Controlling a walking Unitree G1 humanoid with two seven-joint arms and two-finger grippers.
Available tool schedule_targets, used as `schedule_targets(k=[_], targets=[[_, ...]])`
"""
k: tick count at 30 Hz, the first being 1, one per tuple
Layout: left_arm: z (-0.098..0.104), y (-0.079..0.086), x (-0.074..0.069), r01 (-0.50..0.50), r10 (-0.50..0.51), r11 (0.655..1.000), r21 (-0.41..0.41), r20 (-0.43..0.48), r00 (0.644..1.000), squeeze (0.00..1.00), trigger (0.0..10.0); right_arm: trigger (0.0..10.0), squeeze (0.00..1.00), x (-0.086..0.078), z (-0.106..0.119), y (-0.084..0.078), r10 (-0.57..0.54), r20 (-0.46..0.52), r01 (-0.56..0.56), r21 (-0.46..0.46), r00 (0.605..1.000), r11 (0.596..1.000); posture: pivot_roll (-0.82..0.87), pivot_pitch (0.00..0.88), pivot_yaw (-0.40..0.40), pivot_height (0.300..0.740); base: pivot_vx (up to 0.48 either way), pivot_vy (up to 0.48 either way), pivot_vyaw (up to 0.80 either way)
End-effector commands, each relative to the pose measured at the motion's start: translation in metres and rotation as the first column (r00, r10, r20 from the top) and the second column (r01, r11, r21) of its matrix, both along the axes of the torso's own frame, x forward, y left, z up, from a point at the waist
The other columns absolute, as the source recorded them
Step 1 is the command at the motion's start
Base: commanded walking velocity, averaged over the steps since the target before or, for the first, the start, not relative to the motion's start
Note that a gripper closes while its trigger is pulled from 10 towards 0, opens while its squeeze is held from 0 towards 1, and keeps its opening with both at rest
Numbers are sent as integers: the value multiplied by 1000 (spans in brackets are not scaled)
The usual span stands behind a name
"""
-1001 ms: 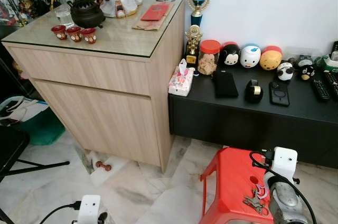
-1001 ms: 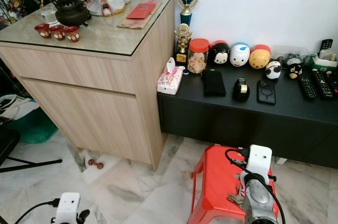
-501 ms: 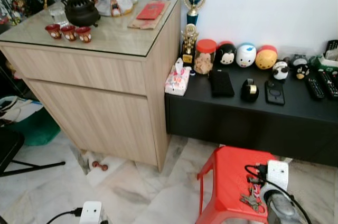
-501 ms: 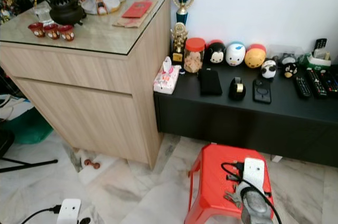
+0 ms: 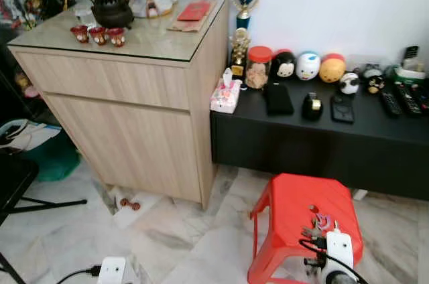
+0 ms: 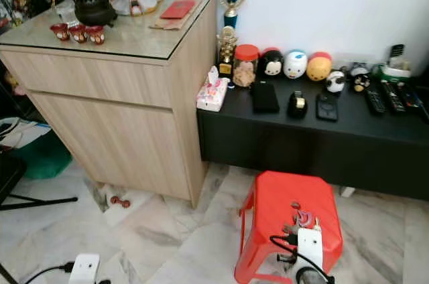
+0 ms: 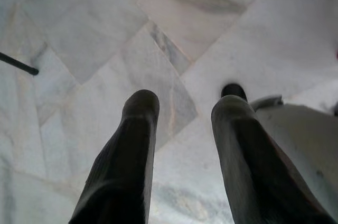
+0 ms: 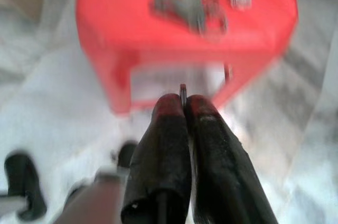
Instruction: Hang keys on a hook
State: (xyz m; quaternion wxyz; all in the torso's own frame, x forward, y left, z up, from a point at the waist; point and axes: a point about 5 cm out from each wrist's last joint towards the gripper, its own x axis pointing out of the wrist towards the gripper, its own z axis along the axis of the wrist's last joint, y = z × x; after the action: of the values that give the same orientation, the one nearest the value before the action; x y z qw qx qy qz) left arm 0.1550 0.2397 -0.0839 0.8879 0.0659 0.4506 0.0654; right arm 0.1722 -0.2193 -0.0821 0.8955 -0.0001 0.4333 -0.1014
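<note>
one light, jangly bunch of keys [image 6: 301, 220] lies on the red stool [image 6: 268, 197]; hook the ring. right end effector [image 8: 183, 109] pressed together, left end effector [image 7: 182, 115] apart.

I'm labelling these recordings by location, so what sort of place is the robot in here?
Probably a living room in a home: a low black TV-style console holding remote controls and toy figures, a wooden cabinet set out like a household altar, and a red plastic stool on the marble floor.
</note>
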Motion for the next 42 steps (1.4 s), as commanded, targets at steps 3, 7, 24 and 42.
schedule_targets(k=[3,7,24,42], targets=[[-4,-1,-8,-7,7,1000,-8,-38,999,0,10000,10000,0,-7,-3,-4,32,-42,-33,-27,999,999,-118,0,10,740,-286,0,0],[-6,-1,-12,-8,8,1000,-10,-52,999,0,10000,10000,0,-19,-6,-13,19,-68,-20,-13,997,1000,-126,0,9,740,-285,0,0],[-4,1,-7,-26,25,1000,-12,-42,999,0,10000,10000,0,-44,-19,10,8,-115,-9,-9,993,1000,-99,0,8,740,-285,0,0],[-3,-3,-3,-47,47,998,-28,-29,998,0,10000,10000,0,-41,-9,-28,-89,-77,87,-35,993,996,-81,0,-12,740,-285,0,0]])
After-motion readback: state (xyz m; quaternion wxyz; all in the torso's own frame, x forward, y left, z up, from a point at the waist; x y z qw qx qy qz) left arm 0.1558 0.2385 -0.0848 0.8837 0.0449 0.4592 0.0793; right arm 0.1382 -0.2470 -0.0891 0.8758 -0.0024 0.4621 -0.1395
